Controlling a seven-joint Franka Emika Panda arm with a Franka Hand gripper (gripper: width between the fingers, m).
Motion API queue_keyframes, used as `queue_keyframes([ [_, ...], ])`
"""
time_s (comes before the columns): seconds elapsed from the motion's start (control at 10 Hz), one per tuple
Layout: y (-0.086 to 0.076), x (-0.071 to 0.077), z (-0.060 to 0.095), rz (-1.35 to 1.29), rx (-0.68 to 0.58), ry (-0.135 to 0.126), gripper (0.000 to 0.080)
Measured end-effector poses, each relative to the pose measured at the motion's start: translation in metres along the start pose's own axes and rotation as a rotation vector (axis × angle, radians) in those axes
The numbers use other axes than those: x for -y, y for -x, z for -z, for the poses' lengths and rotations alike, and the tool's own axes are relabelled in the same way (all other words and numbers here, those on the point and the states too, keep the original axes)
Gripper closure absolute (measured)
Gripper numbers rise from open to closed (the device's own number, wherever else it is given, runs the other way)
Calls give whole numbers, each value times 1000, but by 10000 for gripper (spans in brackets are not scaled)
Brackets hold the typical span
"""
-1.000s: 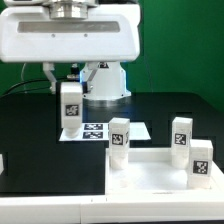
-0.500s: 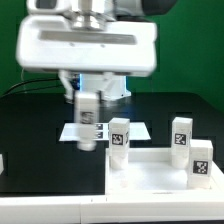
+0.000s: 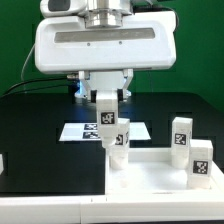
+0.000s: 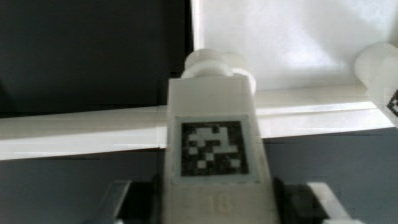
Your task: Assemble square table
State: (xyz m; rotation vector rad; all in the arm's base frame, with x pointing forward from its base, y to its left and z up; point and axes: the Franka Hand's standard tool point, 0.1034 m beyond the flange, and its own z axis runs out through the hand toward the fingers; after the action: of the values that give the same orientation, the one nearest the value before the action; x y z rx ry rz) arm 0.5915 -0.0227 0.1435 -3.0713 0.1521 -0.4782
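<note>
My gripper (image 3: 105, 102) is shut on a white block leg (image 3: 106, 120) with a black-and-white tag. It holds the leg upright just above the far left corner of the square white panel (image 3: 150, 182). A second leg (image 3: 119, 141) stands at that corner, right next to the held one. Two more legs (image 3: 181, 134) (image 3: 201, 161) stand along the panel's right side. In the wrist view the held leg (image 4: 217, 140) fills the middle between my fingers (image 4: 128, 203), gripper (image 4: 217, 203). Its rounded end hangs over the panel's rim (image 4: 89, 128).
The marker board (image 3: 78, 131) lies on the black table behind the panel. The arm's white base (image 3: 100, 80) stands at the back. A small white part (image 3: 2, 162) shows at the exterior view's left edge. Green backdrop behind.
My gripper has carried the leg toward the exterior view's right and a little lower, from above the marker board's left end to the panel's far left corner.
</note>
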Motion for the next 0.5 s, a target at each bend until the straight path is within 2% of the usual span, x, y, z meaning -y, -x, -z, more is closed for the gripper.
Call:
queue_keyframes([
  [0.2,-3,6,-8,-18,11,-13,514],
  [0.4,-13,13,-14,-14,-39,-8,514],
  [0.5,-13,12,-14,-15,-36,-7,514],
])
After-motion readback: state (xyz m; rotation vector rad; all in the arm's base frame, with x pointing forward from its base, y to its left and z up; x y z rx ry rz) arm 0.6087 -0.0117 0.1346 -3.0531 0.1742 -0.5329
